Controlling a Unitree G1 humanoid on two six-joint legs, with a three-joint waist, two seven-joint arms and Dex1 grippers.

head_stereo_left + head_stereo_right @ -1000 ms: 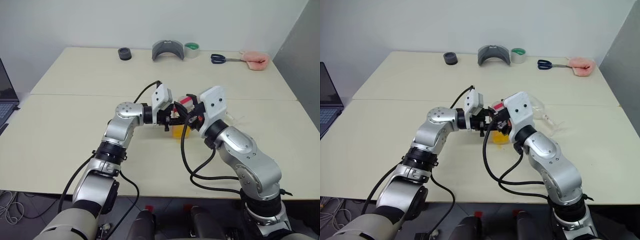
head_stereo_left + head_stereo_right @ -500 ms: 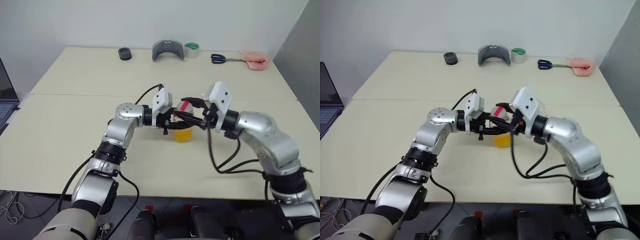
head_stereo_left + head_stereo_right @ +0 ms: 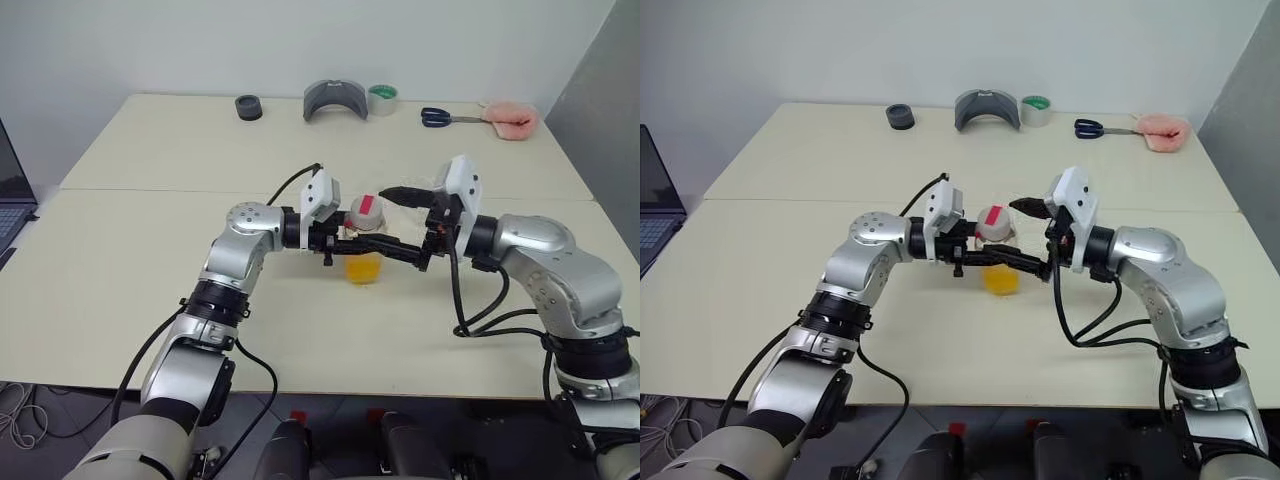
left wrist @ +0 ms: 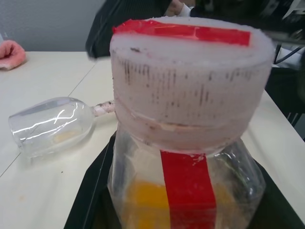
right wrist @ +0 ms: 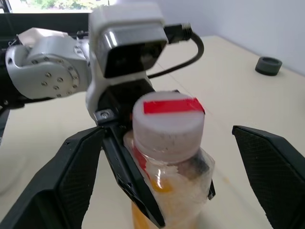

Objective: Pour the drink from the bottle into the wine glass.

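We hold the bottle [image 3: 362,240] upright at the tabletop [image 3: 150,230] centre with the left tool [image 3: 338,236] clamped on its body, so the cap [image 5: 167,120] stays steady. The right tool [image 3: 402,222] stands wide open around the cap, probably to unscrew it, while the wine glass [image 4: 52,125] lies on its side at about 2 o'clock from the bottle.

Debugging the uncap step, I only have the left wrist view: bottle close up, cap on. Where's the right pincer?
Observer: The right pincer is open, one finger on each side of the cap, touching neither side.
Operator: How much drink is in there?
Observer: The drink fills only the lower part of the bottle.
Operator: Any clutter?
Observer: Scissors and a tape roll sit at the table's far edge.
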